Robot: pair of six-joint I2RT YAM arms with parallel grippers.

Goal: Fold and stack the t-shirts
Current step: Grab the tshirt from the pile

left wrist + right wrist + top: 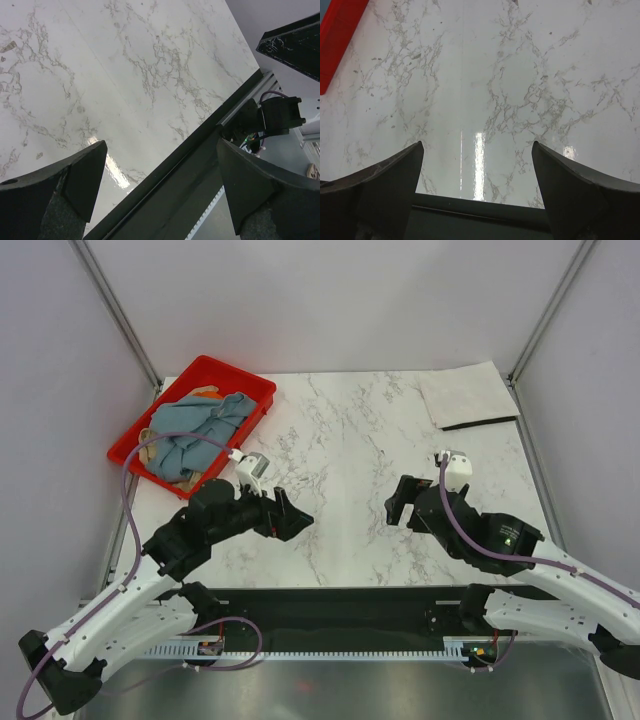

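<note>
At the far left corner of the table [350, 440] sits a red tray [128, 447] with three shirts bunched up in it. The blue shirt [200, 425] is on top, and bits of the orange shirt [207, 390] and the tan shirt [186, 478] poke out from under it. The white shirt [468, 395] lies flat and folded at the far right corner. The left gripper [292, 512] and the right gripper [400, 502] hang over the bare middle of the table, nearer its front edge, jaws wide apart and holding nothing. I think the pile is the tricky part. The shirts look tangled, so a pull on the blue one may drag the others out too. It may also catch on the tray wall and tip or slide the tray. A pinch that goes too deep may grab two shirts at once.
</note>
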